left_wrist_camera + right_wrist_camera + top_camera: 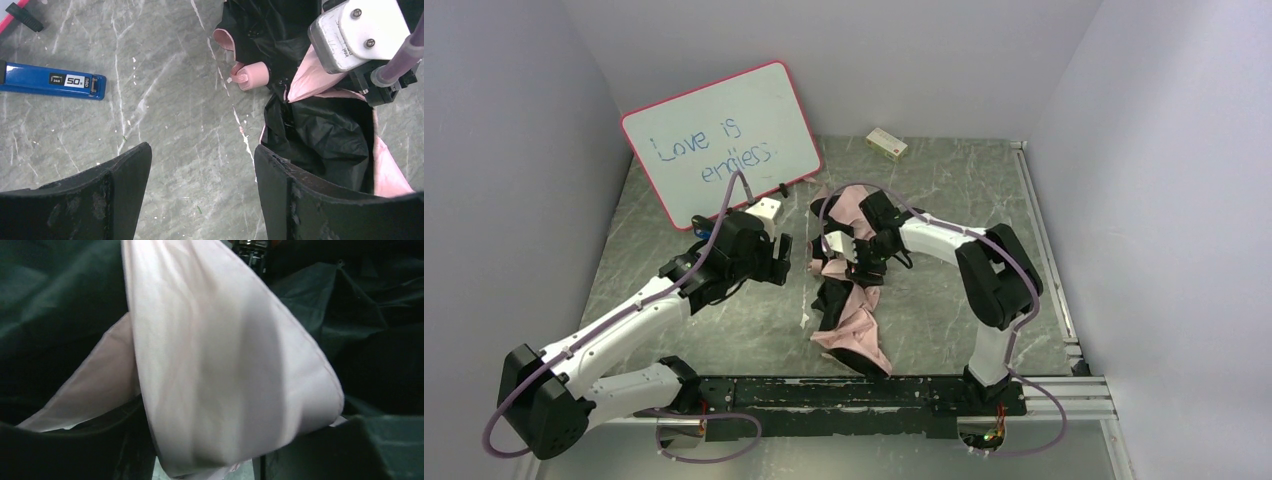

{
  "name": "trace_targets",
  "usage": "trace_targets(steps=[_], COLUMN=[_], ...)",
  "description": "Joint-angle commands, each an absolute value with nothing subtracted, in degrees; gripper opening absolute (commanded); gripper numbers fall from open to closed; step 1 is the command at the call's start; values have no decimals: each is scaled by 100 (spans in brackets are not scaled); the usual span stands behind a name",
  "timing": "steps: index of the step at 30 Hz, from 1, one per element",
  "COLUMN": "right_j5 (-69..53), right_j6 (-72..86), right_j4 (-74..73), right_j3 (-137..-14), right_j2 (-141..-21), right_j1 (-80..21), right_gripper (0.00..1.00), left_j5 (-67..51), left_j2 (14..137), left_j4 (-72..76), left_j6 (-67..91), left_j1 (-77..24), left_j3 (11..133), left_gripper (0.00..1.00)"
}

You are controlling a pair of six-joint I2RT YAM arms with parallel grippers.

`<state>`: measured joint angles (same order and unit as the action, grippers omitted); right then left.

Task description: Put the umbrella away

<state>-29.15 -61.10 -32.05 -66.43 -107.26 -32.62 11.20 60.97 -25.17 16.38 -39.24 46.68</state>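
Umbrella (854, 338) crumpled on the tabletop (944, 200), long axis running near to far. We see the left fingers (117, 182) spread empty just to its left. The right fingers (385, 452) straddle a pink canopy fold (225, 365); whether clamped we cannot tell.

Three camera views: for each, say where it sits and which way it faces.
Top external: high behind the bases, looking down on the table; both arms show.
Left wrist: on the left arm, facing down at the umbrella and a blue stapler; open left claw shows.
Right wrist: close against the umbrella's pink fabric; right claw at the bottom corners.
Shared: the umbrella, in all three.
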Motion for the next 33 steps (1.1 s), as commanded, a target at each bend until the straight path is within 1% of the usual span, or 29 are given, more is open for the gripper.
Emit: trace_targets(steps=[1, 7, 11, 12, 19, 22, 27, 29, 33], right_j5=[-2167, -2033, -2134, -2081, -1120, -512, 473, 954, 1766], right_j6=[-5894, -5502, -4893, -4835, -4878, -5012, -5049, -5147, -5353], right_j4=[-2627, -1713, -1330, -1288, -416, 250, 1235, 1633, 2185], right_j3=[-6037, -5450, -5340, -5299, -4673, -4167, -3372, -3093, -2678], right_j2=[-11056, -10502, -10328, -10286, -9736, -9416, -9048, -9018, -9098], right_j1=[-3320, -3460, -3509, -3538, -3986, -4280, -4899, -5225, -5752], right_gripper=[50, 30, 15, 13, 10, 8, 8, 8, 8], left_j5=[1164, 1027, 667, 619, 464, 774, 1082, 947, 274], left_j2=[6098, 6179, 6058, 6010, 5998, 5928, 6034, 6119, 6259], left_j4=[-2473, -2452, -2360, -2353, -2529, -2598, -2759, -2713, -2436], left_j6=[1655, 1686, 1678, 1708, 1872, 1774, 1353, 1125, 570], left_j1=[-3909, -3907, -3907, -3911, -3911, -3911, -3907, -3911, -3909], left_j3=[4658, 4707, 4724, 4713, 4760, 4895, 5423, 5633, 5853], left_gripper=[78, 77, 75, 74, 69, 69, 71, 71, 71])
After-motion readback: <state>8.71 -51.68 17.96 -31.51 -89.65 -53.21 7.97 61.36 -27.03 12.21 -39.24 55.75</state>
